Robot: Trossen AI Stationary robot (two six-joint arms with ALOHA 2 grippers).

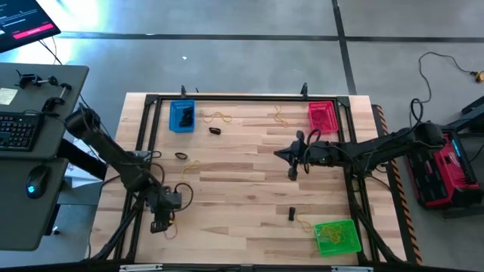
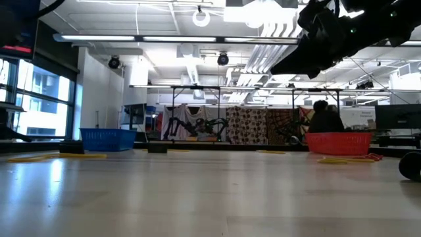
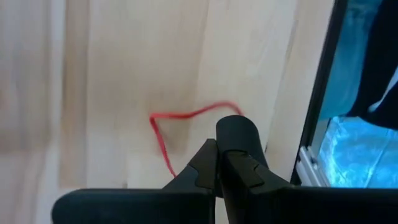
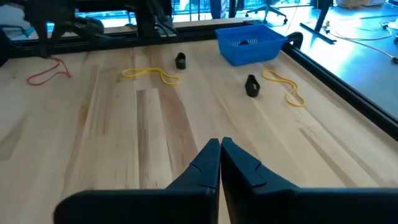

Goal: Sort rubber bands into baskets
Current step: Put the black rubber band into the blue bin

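My left gripper [image 1: 159,225] is shut, low over the table's near left corner, with its tips over a red rubber band [image 3: 186,117] that lies on the wood. My right gripper [image 1: 281,153] is shut and empty above the table's middle; it also shows in its own wrist view [image 4: 220,149]. The blue basket [image 1: 181,115] stands far left, the red basket [image 1: 322,115] far right and the green basket [image 1: 337,236] near right. Yellow bands [image 1: 219,117] [image 1: 190,168] and black bands [image 1: 215,130] [image 1: 181,156] lie loose on the table. My left gripper's shut fingers [image 3: 236,134] stand over the near part of the red band's loop [image 3: 163,146], and both visible ends of the band run behind them. The fingers hide that spot, so I cannot tell whether they touch or pinch the band.
A black frame [image 1: 249,97] borders the table. Another black piece [image 1: 291,213] and a yellow band [image 1: 304,223] lie near the green basket. A desk with a keyboard [image 1: 19,128] stands to the left, and a red and black case [image 1: 446,170] to the right.
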